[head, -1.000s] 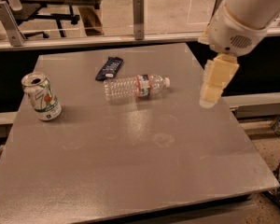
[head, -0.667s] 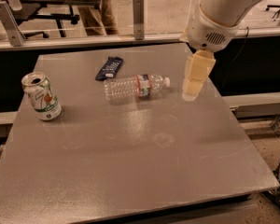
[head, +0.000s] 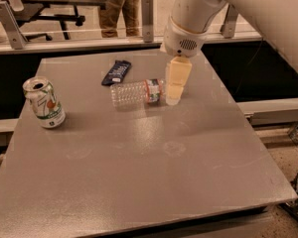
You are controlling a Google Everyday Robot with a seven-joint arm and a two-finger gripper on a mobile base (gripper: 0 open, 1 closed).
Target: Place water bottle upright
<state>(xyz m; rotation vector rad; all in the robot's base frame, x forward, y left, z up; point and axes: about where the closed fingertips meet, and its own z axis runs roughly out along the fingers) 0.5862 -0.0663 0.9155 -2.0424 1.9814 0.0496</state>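
Note:
The water bottle (head: 135,92) is clear and ribbed with a red-and-white label band. It lies on its side on the grey table (head: 139,172), cap end pointing right. My gripper (head: 173,98) hangs down from the white arm at the bottle's right end, well above the table, and covers the cap. It is at that end of the bottle; contact cannot be made out.
A white-green soda can (head: 44,102) stands upright at the table's left. A dark snack wrapper (head: 116,72) lies just behind the bottle. A glass barrier with metal posts (head: 147,11) runs behind the table. The table's right edge drops to the floor.
My gripper has moved left and down from the table's right side to above the bottle's cap end. The bottle, can and wrapper have not moved.

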